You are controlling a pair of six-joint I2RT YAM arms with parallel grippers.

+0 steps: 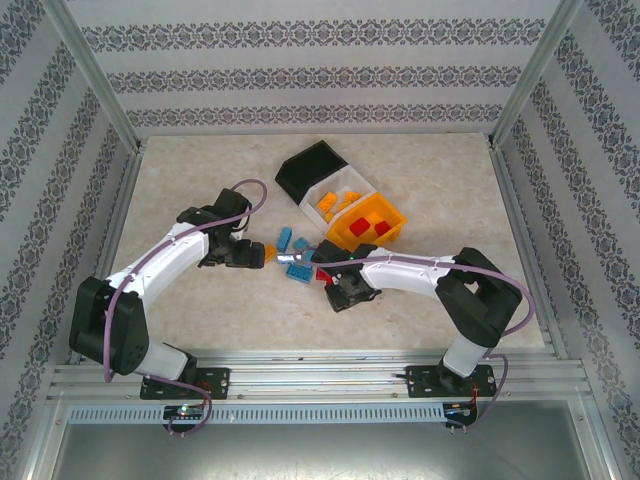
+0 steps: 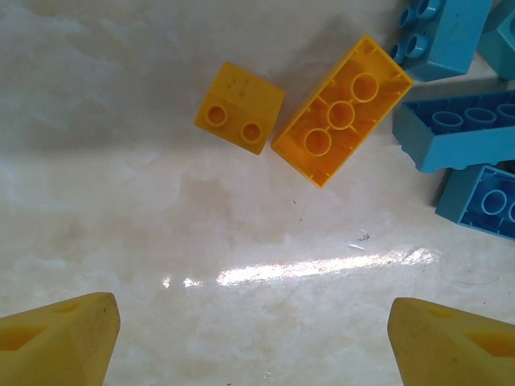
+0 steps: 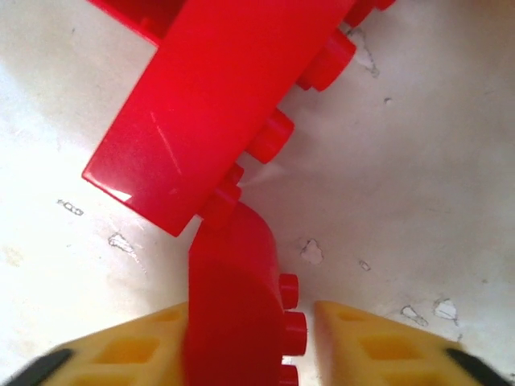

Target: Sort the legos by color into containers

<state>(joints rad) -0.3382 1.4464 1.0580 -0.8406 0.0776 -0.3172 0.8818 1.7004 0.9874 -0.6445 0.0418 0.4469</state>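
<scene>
Patterned walls close in a pale, marbled worktop (image 1: 300, 320). From above, you have the black bin (image 1: 310, 165), white bin (image 1: 352, 180) and orange bin (image 1: 398, 222) joined in a row. Yellow legos (image 1: 330, 205) lie in the white one and red legos (image 1: 382, 229) in the orange one. Loose blue legos (image 1: 292, 248) lie on the worktop just left of the orange bin, and your left tool (image 1: 262, 255) sits on their far side from that bin. Your right tool (image 1: 328, 274) is low over the worktop just nearer you than the orange bin.

At your left wrist, the left tool (image 2: 253, 314) stands wide open with bare worktop between its fingers (image 2: 60, 338), holding nothing. Ahead of it lie a small yellow lego (image 2: 240, 119) and, just beside that, a long yellow lego (image 2: 342, 112) turned hollow side up. Blue legos (image 2: 459, 137) are bunched against its other side.

At your right wrist, the right tool (image 3: 249, 322) has its fingers (image 3: 129, 350) drawn in close on either side of a small red lego (image 3: 233, 297). One finger is against the lego's smooth side. A sliver of worktop shows between its studs and the other finger, so you cannot tell whether it is gripped. Its far end touches a big red lego (image 3: 217, 96) lying on the worktop.
</scene>
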